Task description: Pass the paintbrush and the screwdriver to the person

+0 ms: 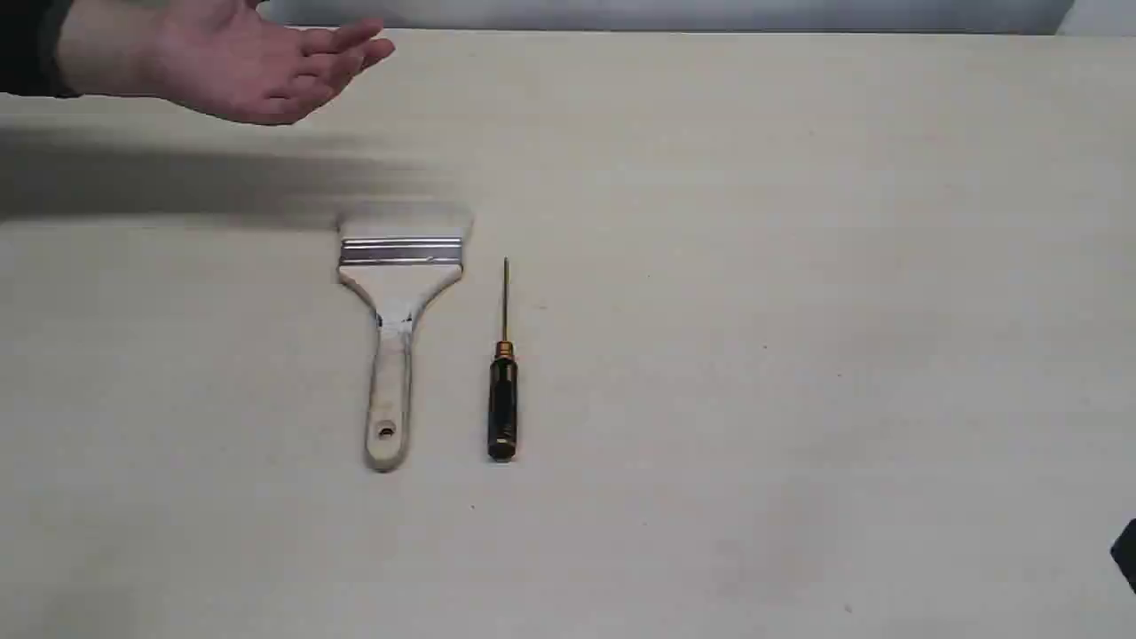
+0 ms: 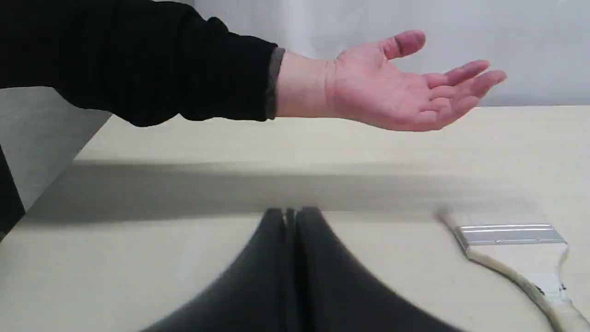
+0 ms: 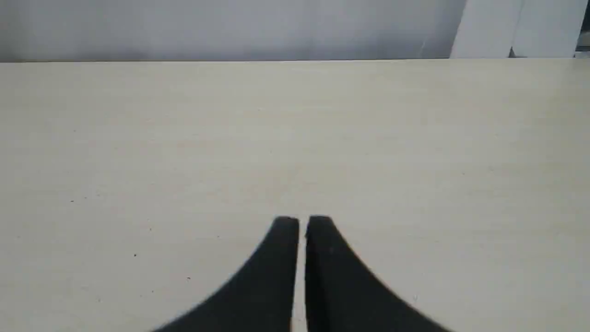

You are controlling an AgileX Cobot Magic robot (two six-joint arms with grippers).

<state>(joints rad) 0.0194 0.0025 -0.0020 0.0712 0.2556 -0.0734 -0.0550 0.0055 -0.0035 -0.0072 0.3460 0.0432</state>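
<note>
Item 1, left gripper (image 2: 290,214): black fingers (image 2: 272,244) pressed together with no gap showing; nothing held; it hangs over the pale table (image 1: 799,222), touching neither tool.

Item 2, person (image 1: 257,71): at the far left corner of the table; forearm in a black sleeve (image 2: 138,60); bare hand open, palm up, fingers loosely extended, empty; raised clear of the surface; a broad shadow (image 1: 177,182) lies beneath it and reaches the brush's bristles.

Item 3, paintbrush (image 1: 397,328): flat on the table, left of centre; pale bristles toward the far edge and partly in the shadow; silver ferrule crosswise; wooden handle running toward the near edge, hole close to its end; well apart from the person's hand.

Item 4, screwdriver (image 1: 503,390): flat on the table, just beside the paintbrush on its right, not touching, roughly parallel; thin shaft pointing to the far edge; black handle with gold bands, its butt about level with the brush handle's end.

Item 5, right gripper (image 3: 302,221): fingers drawn narrow, only a thin slit between them; nothing held; over bare tabletop, a grey wall (image 3: 230,27) beyond.

Item 6, dark shape (image 1: 1127,555): at the right edge; too little shows to identify.
</note>
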